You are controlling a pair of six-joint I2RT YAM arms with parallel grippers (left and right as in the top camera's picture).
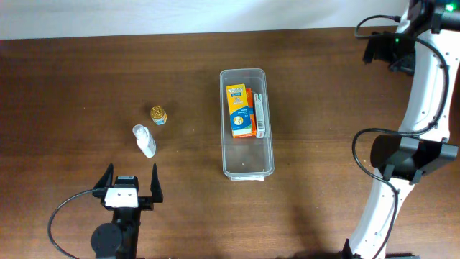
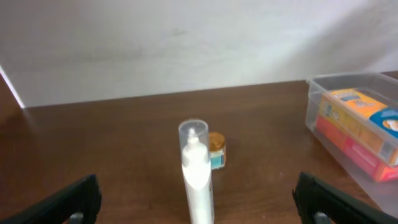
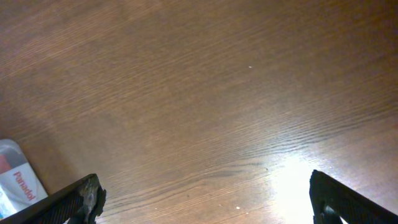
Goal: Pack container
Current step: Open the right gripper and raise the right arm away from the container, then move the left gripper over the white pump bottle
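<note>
Facing the white bottle [image 1: 144, 141] standing upright just ahead of the wide-spread left fingers [image 1: 156, 183], far from the equally wide right fingers [image 3: 74, 202], with the container [image 1: 248, 160] mid-bench to their right.

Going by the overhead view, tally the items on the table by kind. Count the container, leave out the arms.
Clear container: 1
Boxes in it: 3 (yellow-and-blue box, red-orange box, white box)
White bottle: 1
Gold-lidded jar: 1
Total: 6
</note>
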